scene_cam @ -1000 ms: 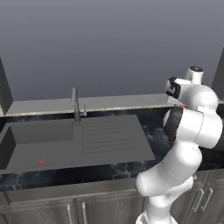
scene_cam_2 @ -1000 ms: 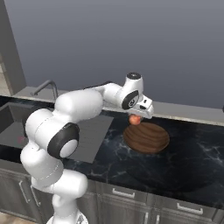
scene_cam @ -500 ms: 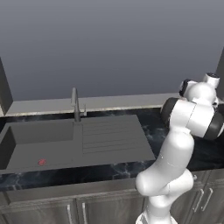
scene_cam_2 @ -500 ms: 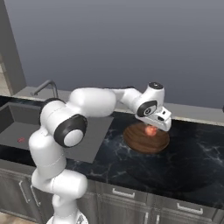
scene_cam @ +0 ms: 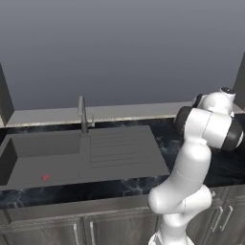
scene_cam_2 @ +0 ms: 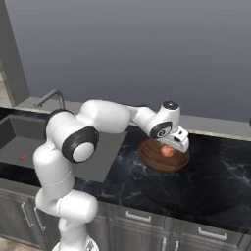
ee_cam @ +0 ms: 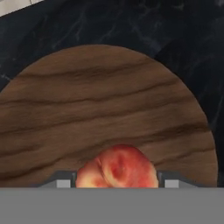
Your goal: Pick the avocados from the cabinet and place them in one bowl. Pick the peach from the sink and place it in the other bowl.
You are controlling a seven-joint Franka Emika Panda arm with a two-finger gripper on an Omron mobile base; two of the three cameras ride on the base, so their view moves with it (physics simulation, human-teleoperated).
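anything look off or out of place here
Nothing stands out. The gripper holds the peach just over the brown wooden bowl on the dark counter; nothing is spilled, tipped or damaged.

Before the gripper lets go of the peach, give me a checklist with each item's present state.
1. Peach clamped in the gripper: ok.
2. Gripper over the brown wooden bowl: ok.
3. Peach centred over the bowl: ok.
4. Bowl free of other fruit: ok.
5. Peach low enough to release without bouncing: cannot tell.
6. Bowl flat on the dark marble counter: ok.
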